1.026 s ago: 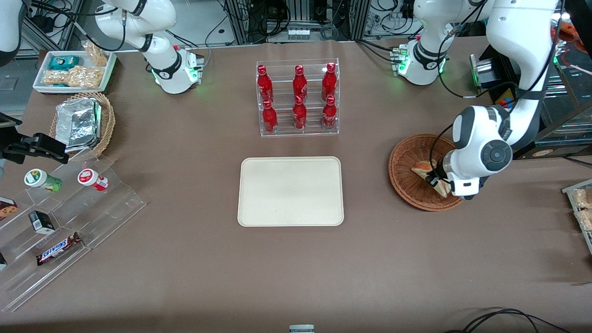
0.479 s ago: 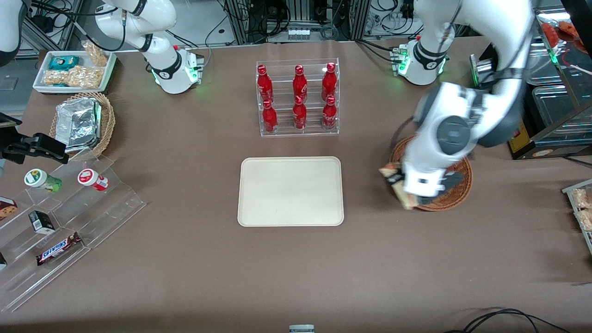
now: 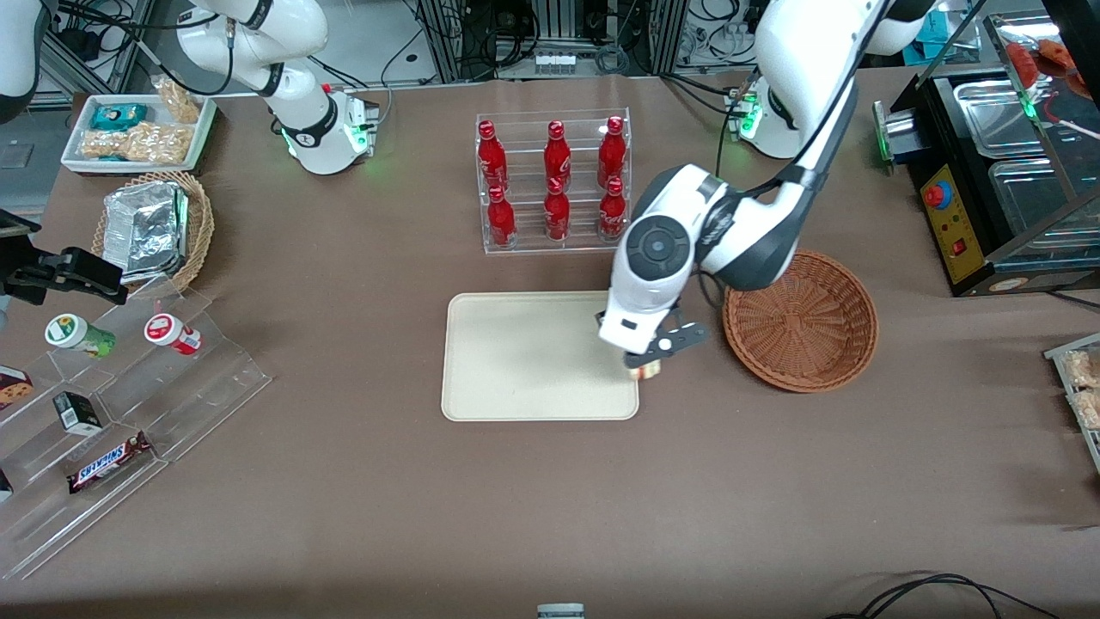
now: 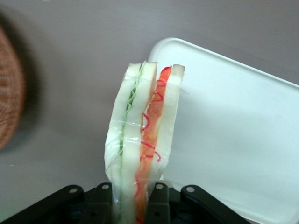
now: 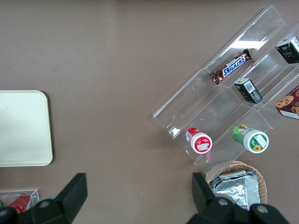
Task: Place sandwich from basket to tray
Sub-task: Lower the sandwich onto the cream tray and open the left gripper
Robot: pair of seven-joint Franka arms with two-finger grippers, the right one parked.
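My gripper (image 3: 644, 365) (image 4: 130, 205) hangs over the edge of the cream-white tray (image 3: 516, 357) (image 4: 243, 140) that faces the basket, shut on the sandwich. The sandwich (image 4: 142, 140) is a plastic-wrapped wedge of white bread with red-orange and green filling, pinched between the black fingers (image 4: 159, 203). In the front view only a small bit of the sandwich (image 3: 646, 371) shows under the gripper. The reddish-brown wicker basket (image 3: 801, 320) (image 4: 9, 102) stands beside the tray, toward the working arm's end, with nothing in it.
A clear rack of red bottles (image 3: 553, 182) stands farther from the front camera than the tray. Toward the parked arm's end are a tan basket of foil packs (image 3: 155, 225), a snack tray (image 3: 137, 131) and clear steps with snacks (image 3: 112, 404).
The gripper lifted the sandwich out of the basket and carried it sideways to the tray's edge. The basket now holds nothing.
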